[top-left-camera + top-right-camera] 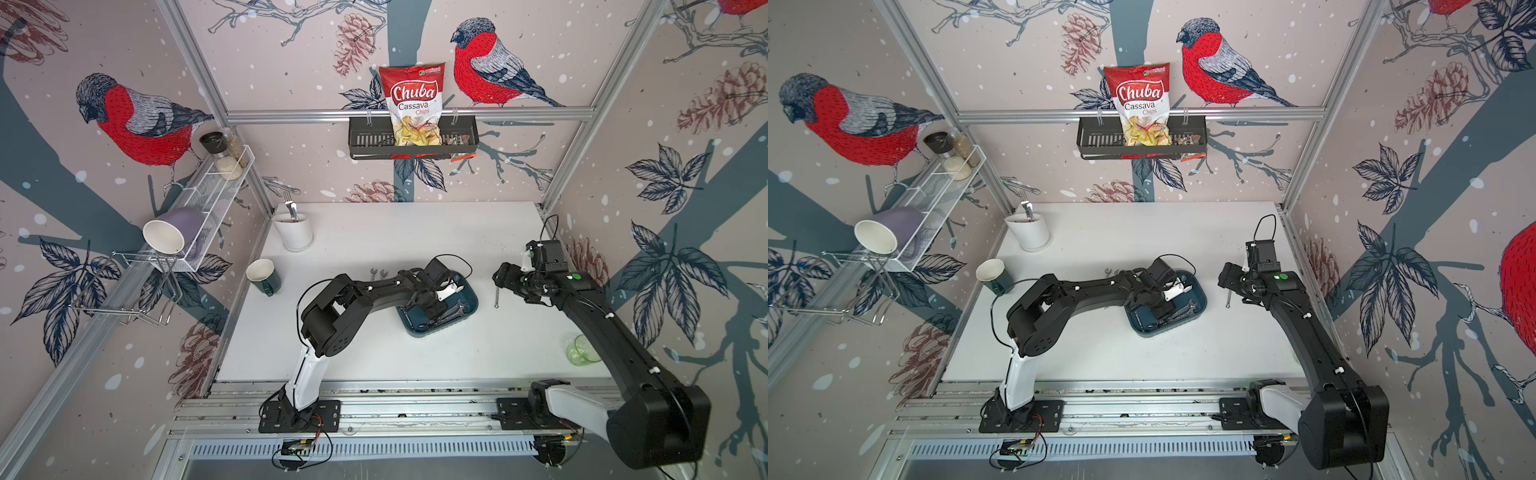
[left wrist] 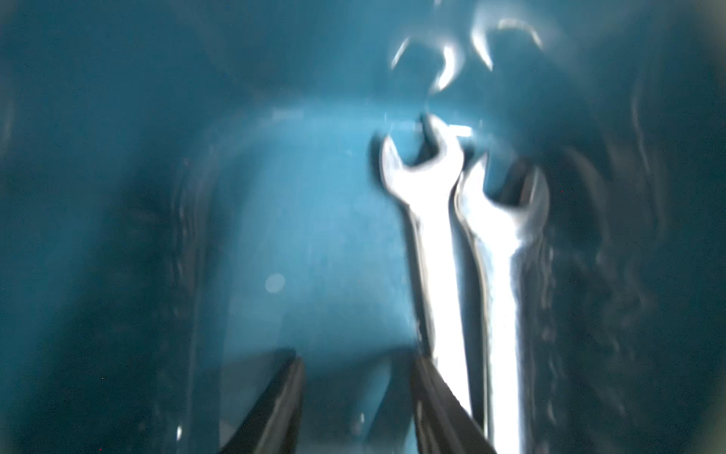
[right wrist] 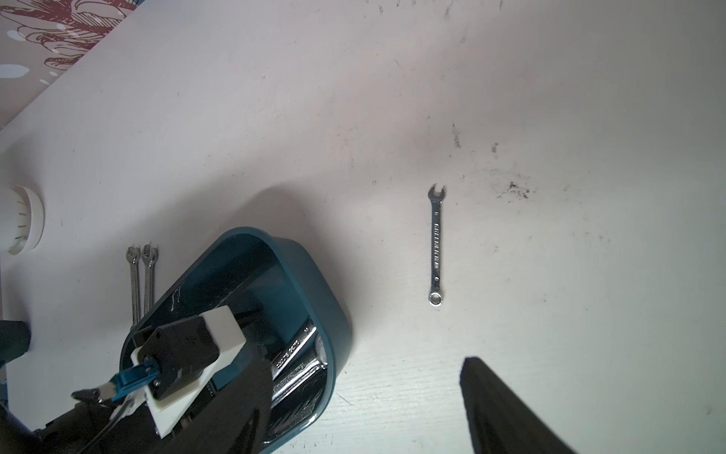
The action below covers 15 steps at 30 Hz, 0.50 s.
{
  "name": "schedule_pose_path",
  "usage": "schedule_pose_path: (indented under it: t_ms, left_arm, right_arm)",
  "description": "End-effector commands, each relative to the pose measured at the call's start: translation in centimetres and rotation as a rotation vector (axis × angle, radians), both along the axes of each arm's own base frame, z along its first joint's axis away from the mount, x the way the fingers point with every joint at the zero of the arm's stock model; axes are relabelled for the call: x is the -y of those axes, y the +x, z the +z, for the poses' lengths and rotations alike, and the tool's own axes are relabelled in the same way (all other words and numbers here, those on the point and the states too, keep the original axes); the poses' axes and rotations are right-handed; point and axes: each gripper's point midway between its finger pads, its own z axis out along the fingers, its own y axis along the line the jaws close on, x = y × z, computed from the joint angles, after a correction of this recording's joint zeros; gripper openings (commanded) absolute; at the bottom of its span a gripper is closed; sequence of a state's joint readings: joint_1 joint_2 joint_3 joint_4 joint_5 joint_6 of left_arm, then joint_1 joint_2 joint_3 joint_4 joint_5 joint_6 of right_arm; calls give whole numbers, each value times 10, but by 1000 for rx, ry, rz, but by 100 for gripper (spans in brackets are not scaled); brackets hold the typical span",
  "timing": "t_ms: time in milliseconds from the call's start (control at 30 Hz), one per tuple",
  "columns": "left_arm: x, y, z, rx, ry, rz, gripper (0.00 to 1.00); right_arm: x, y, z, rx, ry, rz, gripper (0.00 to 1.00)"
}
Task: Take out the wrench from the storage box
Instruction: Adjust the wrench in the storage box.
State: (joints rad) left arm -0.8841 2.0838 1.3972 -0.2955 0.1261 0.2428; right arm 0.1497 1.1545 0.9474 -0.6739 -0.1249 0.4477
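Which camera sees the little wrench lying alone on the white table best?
The right wrist view: the lone wrench lies whole and sharp, both ends clear. Both top views show only a tiny sliver. The left wrist view misses it.

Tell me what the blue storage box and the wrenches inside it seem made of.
The storage box looks like moulded plastic with a glossy teal finish: rounded corners, smooth walls, soft highlights. The wrenches inside look like polished steel, perhaps chrome-plated: bright mirror glare and stamped lettering on the shanks.
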Motion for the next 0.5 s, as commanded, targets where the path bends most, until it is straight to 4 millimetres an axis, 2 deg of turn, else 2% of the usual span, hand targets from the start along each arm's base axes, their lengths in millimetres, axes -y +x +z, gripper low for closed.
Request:
schedule_pose_path:
  t_ms: [0,100,267,367,467]
  left_arm:
    - [-25,0,-17,18,120,47,39]
    - [-30,19,-5,102,117,136,39]
    - [-36,39,4,143,120,240,39]
    - [-43,47,2,143,145,294,39]
    - [-46,51,10,143,125,322,39]
  right_arm:
    - [2,4,3,23,-3,-9,80]
    - [3,4,2,21,-3,-13,81]
    - [3,4,2,20,4,-12,81]
    - [3,4,1,17,7,-12,81]
    - [2,3,1,16,15,-9,81]
